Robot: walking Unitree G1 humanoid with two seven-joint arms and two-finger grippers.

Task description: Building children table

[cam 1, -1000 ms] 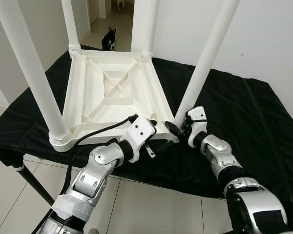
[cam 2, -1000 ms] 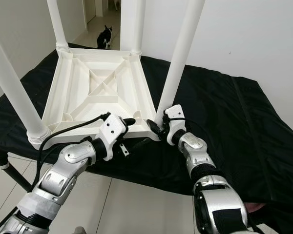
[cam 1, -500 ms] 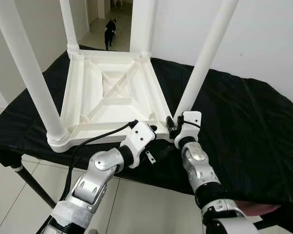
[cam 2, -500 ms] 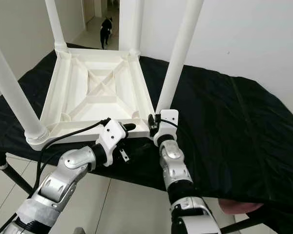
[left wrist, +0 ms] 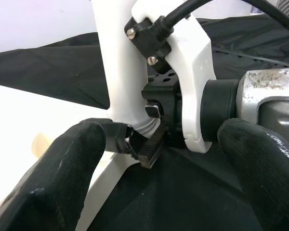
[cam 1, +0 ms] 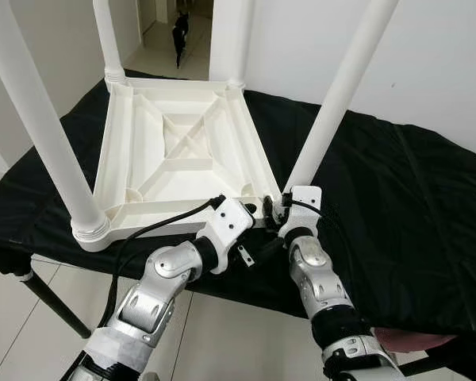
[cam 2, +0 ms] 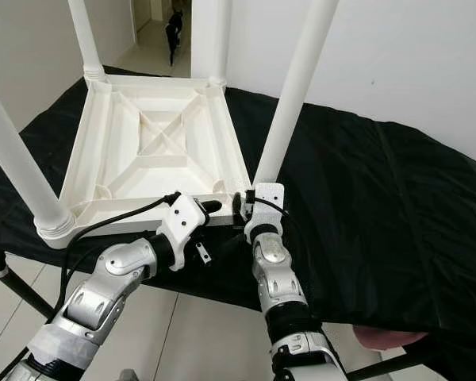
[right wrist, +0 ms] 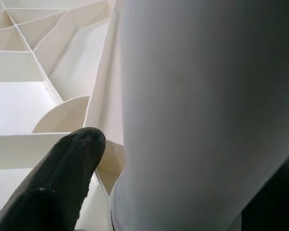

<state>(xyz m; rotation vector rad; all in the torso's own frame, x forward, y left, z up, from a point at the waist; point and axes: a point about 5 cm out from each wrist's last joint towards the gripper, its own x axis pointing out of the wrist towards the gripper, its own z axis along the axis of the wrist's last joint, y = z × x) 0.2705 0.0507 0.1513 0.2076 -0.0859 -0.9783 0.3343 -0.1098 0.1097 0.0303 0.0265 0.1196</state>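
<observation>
- You are looking down at a white plastic children's table (cam 1: 174,155) lying upside down on a black cloth (cam 1: 397,206) that is covering a stand, with all four white legs pointing up.
- Your right gripper (cam 1: 274,208) is sitting at the base of the near right leg (cam 1: 333,103), right where that leg is meeting the table's near corner.
- In the right wrist view, one black finger (right wrist: 53,178) is lying along the leg's left side, over the ribbed underside; the leg (right wrist: 202,110) is hiding the other, so it appears to be clasping the leg.
- Your left gripper (cam 1: 252,213) is resting at the table's near edge, just beside the right one.
- In the left wrist view, its two black fingers (left wrist: 58,173) are standing wide apart, holding nothing, with the right gripper's white housing (left wrist: 192,82) and the leg between them.
- A cat (cam 1: 179,24) is standing in the hallway beyond the table.
</observation>
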